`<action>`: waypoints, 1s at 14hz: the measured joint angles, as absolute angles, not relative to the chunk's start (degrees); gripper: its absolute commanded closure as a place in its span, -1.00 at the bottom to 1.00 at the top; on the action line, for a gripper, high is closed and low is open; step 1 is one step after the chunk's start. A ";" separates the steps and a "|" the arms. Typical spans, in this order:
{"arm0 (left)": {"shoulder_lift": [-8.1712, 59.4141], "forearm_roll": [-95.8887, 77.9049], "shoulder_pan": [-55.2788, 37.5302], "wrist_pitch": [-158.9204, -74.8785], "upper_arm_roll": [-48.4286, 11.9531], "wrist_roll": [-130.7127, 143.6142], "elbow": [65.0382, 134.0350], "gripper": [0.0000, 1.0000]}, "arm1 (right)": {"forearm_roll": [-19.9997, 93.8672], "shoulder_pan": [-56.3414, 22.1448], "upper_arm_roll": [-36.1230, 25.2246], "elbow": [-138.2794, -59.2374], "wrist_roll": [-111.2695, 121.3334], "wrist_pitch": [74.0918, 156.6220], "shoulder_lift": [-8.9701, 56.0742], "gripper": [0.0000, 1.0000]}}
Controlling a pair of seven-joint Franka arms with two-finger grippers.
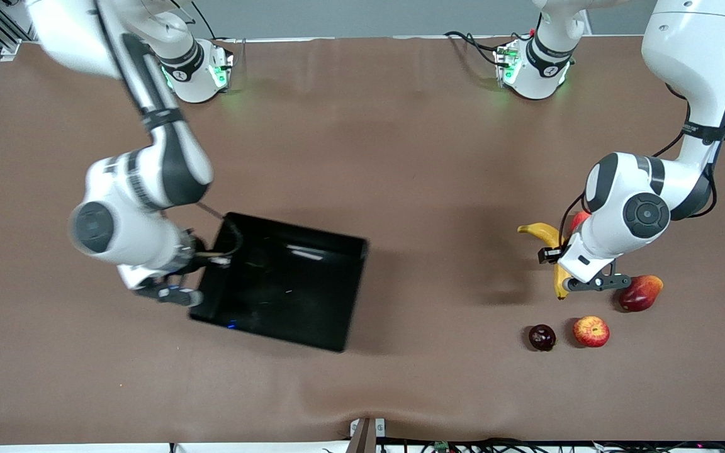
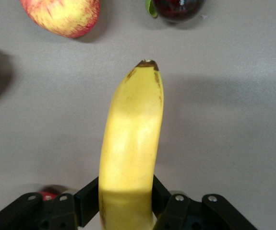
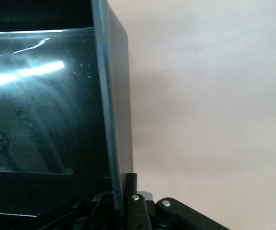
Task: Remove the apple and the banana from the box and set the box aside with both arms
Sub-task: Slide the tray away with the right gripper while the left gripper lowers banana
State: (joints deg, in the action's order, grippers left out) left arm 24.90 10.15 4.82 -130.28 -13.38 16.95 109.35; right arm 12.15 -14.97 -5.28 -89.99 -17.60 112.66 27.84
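Note:
The black bin is held above the table toward the right arm's end and is empty. My right gripper is shut on the bin's end wall, one finger inside and one outside, as the right wrist view shows. My left gripper is shut on the yellow banana around its middle. In the left wrist view the gripper holds the banana, whose tip points toward the top of the picture. The red apple with yellow patches lies on the table, nearer to the front camera than the banana.
A dark plum lies beside the apple; it also shows in the left wrist view. A red-orange mango lies beside my left gripper. A red pomegranate is partly hidden by the left arm. Bare brown table lies between bin and fruits.

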 measured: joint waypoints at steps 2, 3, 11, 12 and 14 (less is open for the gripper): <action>25.56 10.15 4.79 -130.82 -13.39 16.95 109.36 1.00 | 12.04 -8.30 -5.39 -90.61 -10.07 112.23 27.84 1.00; 25.87 10.15 4.79 -130.94 -13.39 16.99 109.37 1.00 | 12.02 -4.88 -5.45 -91.07 -6.08 112.09 27.84 1.00; 28.48 10.70 4.88 -134.97 -13.01 17.16 109.66 1.00 | 9.08 14.18 -5.53 -92.59 18.58 113.13 32.23 1.00; 29.09 11.97 5.07 -135.75 -12.83 17.21 109.71 1.00 | 8.82 15.64 -5.51 -92.56 20.11 114.18 33.41 1.00; 30.29 14.47 6.17 -137.43 -12.56 17.66 109.84 1.00 | 8.72 17.27 -5.49 -92.46 20.95 115.95 35.20 1.00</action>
State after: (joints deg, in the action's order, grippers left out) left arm 30.29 14.47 6.17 -137.43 -12.56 17.66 109.84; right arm 8.72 17.27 -5.49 -92.46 20.95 115.95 35.20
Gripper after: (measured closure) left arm 0.617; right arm 0.969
